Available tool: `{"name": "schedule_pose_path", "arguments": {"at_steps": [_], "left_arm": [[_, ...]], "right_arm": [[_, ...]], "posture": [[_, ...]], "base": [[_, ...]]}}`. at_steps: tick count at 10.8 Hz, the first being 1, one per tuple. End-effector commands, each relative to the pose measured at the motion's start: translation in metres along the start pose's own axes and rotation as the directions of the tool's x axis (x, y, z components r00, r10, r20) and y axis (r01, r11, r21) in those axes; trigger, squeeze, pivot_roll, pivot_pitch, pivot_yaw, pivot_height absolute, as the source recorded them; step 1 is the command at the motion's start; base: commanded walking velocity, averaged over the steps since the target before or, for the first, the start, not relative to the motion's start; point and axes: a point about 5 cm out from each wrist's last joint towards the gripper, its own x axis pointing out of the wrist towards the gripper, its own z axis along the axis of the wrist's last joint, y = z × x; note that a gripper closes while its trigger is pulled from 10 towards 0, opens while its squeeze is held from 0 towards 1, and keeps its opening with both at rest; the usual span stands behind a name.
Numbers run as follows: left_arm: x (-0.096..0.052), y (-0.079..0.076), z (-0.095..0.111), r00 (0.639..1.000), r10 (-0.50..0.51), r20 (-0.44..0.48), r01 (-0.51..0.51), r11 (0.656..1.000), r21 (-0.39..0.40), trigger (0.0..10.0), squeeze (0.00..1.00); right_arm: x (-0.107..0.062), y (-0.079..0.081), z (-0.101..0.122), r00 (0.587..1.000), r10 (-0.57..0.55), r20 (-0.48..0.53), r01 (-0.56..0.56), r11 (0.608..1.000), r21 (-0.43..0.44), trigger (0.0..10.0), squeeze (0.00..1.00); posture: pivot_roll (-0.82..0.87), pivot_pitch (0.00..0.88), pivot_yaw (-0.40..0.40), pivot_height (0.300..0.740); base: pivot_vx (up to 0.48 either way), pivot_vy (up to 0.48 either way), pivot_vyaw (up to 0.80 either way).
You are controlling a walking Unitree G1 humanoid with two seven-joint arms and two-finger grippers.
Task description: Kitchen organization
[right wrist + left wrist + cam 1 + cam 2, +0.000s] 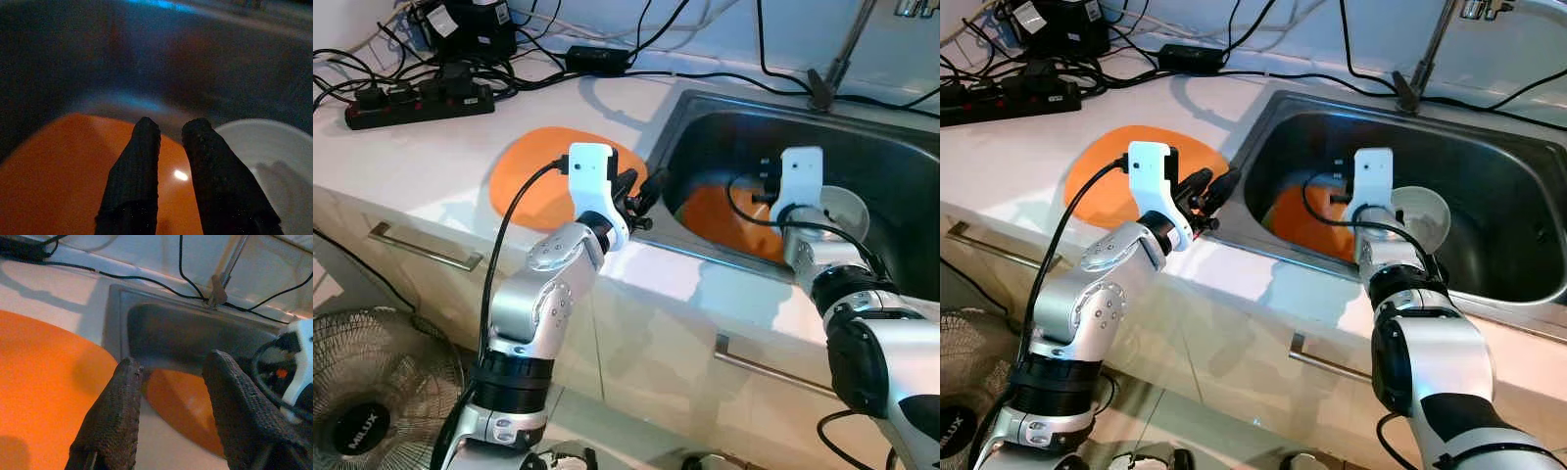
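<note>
Hanging in the sink (705, 117), the right claw (171, 132), fingers nearly together, is just above the orange plate (1307, 227). The left claw (171, 382), fingers apart, waits at the desk (431, 157) edge.

My arms are silver metal with rounded joints and black bands. Each wrist carries a white block behind my fingers, fed by a looping black cable. My fingers (110, 421) are long, black and coarsely textured, like woven mesh.
</note>
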Motion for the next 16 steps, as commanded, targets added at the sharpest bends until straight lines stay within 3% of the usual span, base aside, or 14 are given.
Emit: {"name": "schedule_pose_path", "arguments": {"at_steps": [1, 3, 5, 6, 7, 8, 10, 12, 13, 15, 16], "left_arm": [[-0.001, -0.002, 0.004, 1.0, -0.004, 0.022, 0.003, 0.999, 0.033, 10.0, 0.0], [-0.006, 0.007, 0.0, 0.996, 0.063, 0.064, -0.076, 0.97, 0.23, 10.0, 0.0], [-0.012, 0.024, 0.006, 0.973, 0.163, 0.162, -0.203, 0.94, 0.274, 10.0, 0.0], [-0.015, 0.029, 0.007, 0.965, 0.176, 0.195, -0.243, 0.877, 0.415, 10.0, 0.0], [-0.016, 0.029, 0.005, 0.964, 0.171, 0.202, -0.246, 0.863, 0.441, 10.0, 0.0], [-0.017, 0.031, 0.001, 0.965, 0.184, 0.187, -0.25, 0.857, 0.45, 10.0, 0.0], [-0.019, 0.033, -0.007, 0.975, 0.19, 0.115, -0.223, 0.835, 0.503, 10.0, 0.0], [-0.027, 0.024, 0.006, 0.997, 0.047, 0.062, -0.078, 0.693, 0.717, 10.0, 0.0], [-0.033, 0.021, 0.007, 1.0, 0.029, 0.008, -0.025, 0.635, 0.772, 10.0, 0.0], [-0.039, 0.013, 0.007, 0.995, -0.025, -0.099, 0.095, 0.583, 0.807, 10.0, 0.0], [-0.046, 0.012, 0.006, 0.98, -0.047, -0.194, 0.19, 0.514, 0.836, 10.0, 0.0]], "right_arm": [[0.002, 0.003, 0.021, 0.997, 0.011, 0.081, -0.014, 0.999, 0.038, 10.0, 0.0], [-0.001, 0.006, 0.042, 0.971, 0.025, 0.239, -0.056, 0.991, 0.123, 10.0, 0.0], [-0.016, 0.01, 0.058, 0.909, 0.04, 0.416, -0.126, 0.975, 0.181, 10.0, 0.0], [-0.028, 0.014, 0.064, 0.882, 0.058, 0.468, -0.16, 0.97, 0.181, 10.0, 0.0], [-0.033, 0.014, 0.066, 0.873, 0.063, 0.484, -0.17, 0.969, 0.179, 10.0, 0.0], [-0.049, 0.015, 0.06, 0.858, 0.084, 0.507, -0.199, 0.964, 0.178, 10.0, 0.0], [-0.062, 0.024, 0.037, 0.877, 0.122, 0.465, -0.221, 0.961, 0.165, 10.0, 0.0], [-0.061, 0.05, 0.015, 0.917, 0.147, 0.371, -0.244, 0.943, 0.228, 10.0, 0.0], [-0.063, 0.06, 0.015, 0.916, 0.171, 0.362, -0.271, 0.931, 0.246, 10.0, 0.0], [-0.066, 0.078, 0.012, 0.912, 0.216, 0.347, -0.315, 0.913, 0.259, 10.0, 0.0], [-0.067, 0.082, 0.011, 0.913, 0.221, 0.342, -0.32, 0.909, 0.268, 10.0, 0.0]], "posture": [[0.14, 0.047, -0.004, 0.74], [0.13, 0.054, -0.001, 0.74], [0.11, 0.07, -0.004, 0.74], [0.09, 0.079, -0.005, 0.74], [0.09, 0.081, -0.005, 0.74], [0.07, 0.08, -0.006, 0.74], [0.06, 0.074, -0.006, 0.74], [0.1, 0.06, -0.002, 0.74], [0.11, 0.056, 0.001, 0.74], [0.12, 0.048, 0.004, 0.74], [0.14, 0.044, 0.005, 0.74]], "base": [[0.0, 0.0, 0.0], [0.0, 0.0, 0.0], [0.0, 0.0, 0.0], [0.0, 0.0, 0.0], [0.0, 0.0, 0.0], [0.0, 0.0, 0.0], [0.0, 0.0, 0.0], [0.0, 0.0, 0.0], [0.0, 0.0, 0.0], [0.0, 0.0, 0.0], [0.0, 0.0, 0.0]]}}
